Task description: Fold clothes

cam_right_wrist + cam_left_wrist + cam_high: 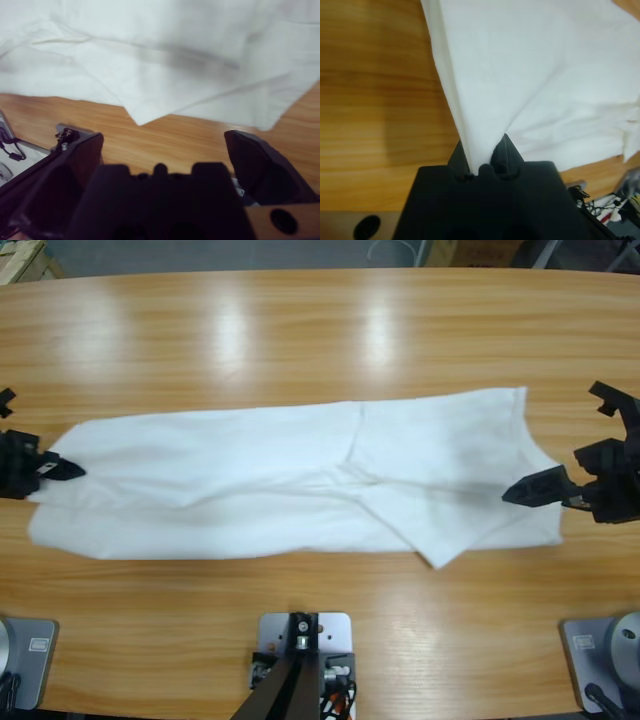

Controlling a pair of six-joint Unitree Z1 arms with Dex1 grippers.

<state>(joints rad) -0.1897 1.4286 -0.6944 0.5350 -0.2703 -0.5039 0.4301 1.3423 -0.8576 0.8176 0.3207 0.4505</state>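
The white T-shirt (300,480) lies folded into a long band across the wooden table (300,330), with a loose corner pointing toward the front edge on the right. At the band's left end, my left gripper (70,470) is shut on the cloth; in the left wrist view the T-shirt (535,65) runs up out of the closed left gripper (485,157). My right gripper (552,445) stands open at the shirt's right end. In the right wrist view the right gripper (165,142) holds nothing, and the T-shirt (165,50) lies just ahead of it.
Bare wood stretches behind the shirt to the table's far edge and along the front. Beyond the far edge, a light wooden crate corner (20,258) shows at the upper left.
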